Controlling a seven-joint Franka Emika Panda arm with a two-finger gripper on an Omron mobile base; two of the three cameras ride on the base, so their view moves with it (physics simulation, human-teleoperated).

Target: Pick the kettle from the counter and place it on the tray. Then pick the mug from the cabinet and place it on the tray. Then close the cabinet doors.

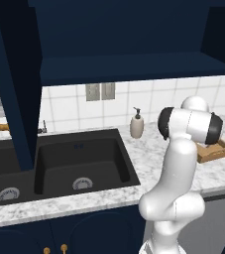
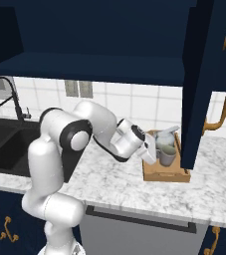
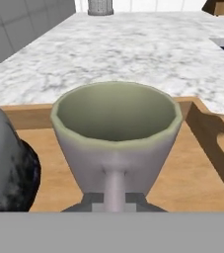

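The gripper [image 2: 152,155] is pinching the mug [image 2: 166,155] by its handle, upright over the tray [image 2: 165,175] at centre right, beside the kettle [image 2: 163,139].

- brown wooden tray [image 2: 165,175] on the speckled marble counter [image 2: 114,187], near its back edge
- pale grey rounded kettle [image 2: 165,135] and greyish-olive mug [image 2: 167,155] stand on tray, just beside each other
- gripper [image 2: 154,155] at mug
- open navy cabinet door [image 2: 196,84], brass handle
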